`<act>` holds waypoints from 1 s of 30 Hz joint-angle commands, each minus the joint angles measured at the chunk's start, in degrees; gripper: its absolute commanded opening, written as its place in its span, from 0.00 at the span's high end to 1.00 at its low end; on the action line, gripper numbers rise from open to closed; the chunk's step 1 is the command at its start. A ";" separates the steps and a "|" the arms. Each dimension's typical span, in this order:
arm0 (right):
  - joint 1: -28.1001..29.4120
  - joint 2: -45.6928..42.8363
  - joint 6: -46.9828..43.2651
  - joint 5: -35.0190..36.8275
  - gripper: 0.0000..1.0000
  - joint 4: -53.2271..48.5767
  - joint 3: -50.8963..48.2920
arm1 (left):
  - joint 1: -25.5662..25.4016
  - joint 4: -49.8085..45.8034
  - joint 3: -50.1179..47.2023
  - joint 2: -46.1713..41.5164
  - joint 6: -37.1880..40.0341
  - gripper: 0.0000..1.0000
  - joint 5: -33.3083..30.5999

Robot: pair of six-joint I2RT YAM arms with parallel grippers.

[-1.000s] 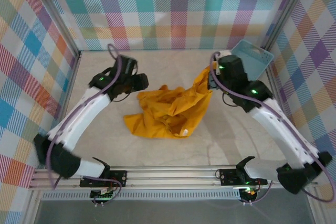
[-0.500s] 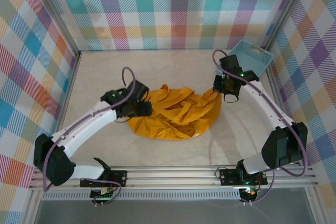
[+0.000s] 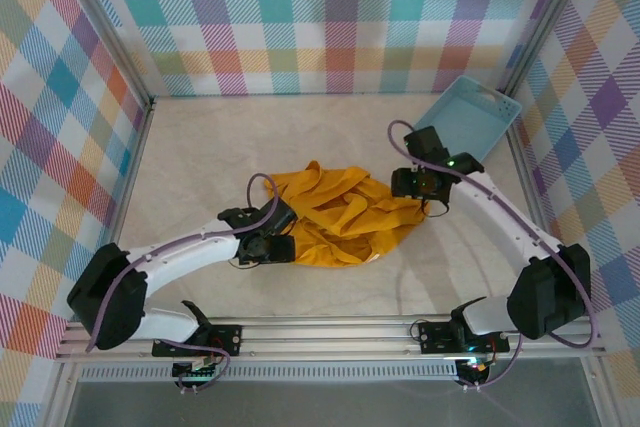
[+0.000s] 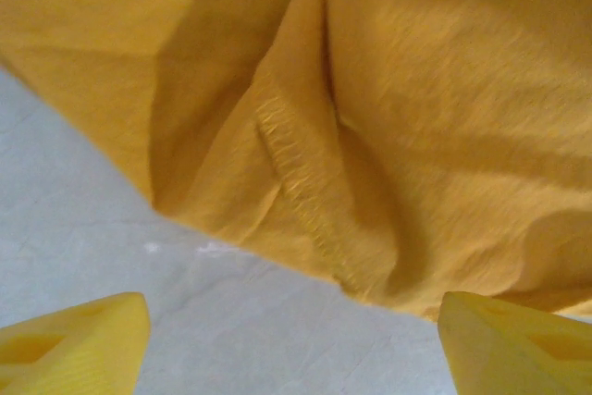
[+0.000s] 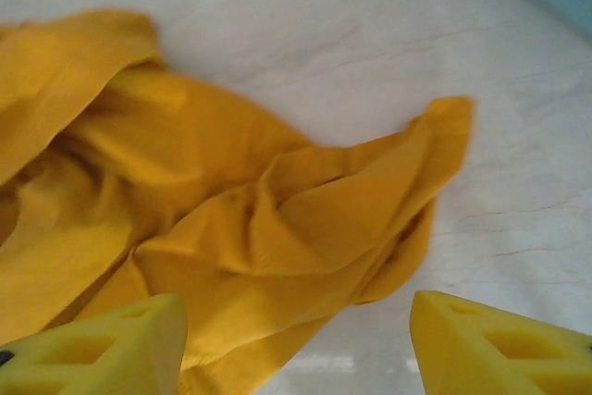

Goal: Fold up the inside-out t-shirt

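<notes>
1. Over the last second both arms have come down. The left gripper has moved from beside the shirt's left side to the near-left edge of the t-shirt. The right gripper has dropped from beside the basket to the shirt's right edge and let go of the corner it had lifted.
2. The t-shirt now lies crumpled in the middle of the table, lower and more spread than before, with nothing lifting it.
3. The left gripper's jaws stand wide apart with nothing between them. Its wrist view shows a stitched hem fold just ahead of the fingers and bare table beneath, so it is probably lined up to pinch that hem.
4. The right gripper's jaws are also apart and hold nothing. A pointed flap of cloth rests on the table just ahead, likely released so the fabric can settle flat.
5. The basket sits in the far right corner, well apart from the shirt.
6. Folding has not really begun, because the bunched cloth first needs spreading out.
</notes>
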 commanded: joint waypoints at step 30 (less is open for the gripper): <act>-1.96 -0.04 1.01 5.99 1.00 -3.85 0.54 | -0.49 -7.84 9.33 -3.40 4.11 0.93 -15.38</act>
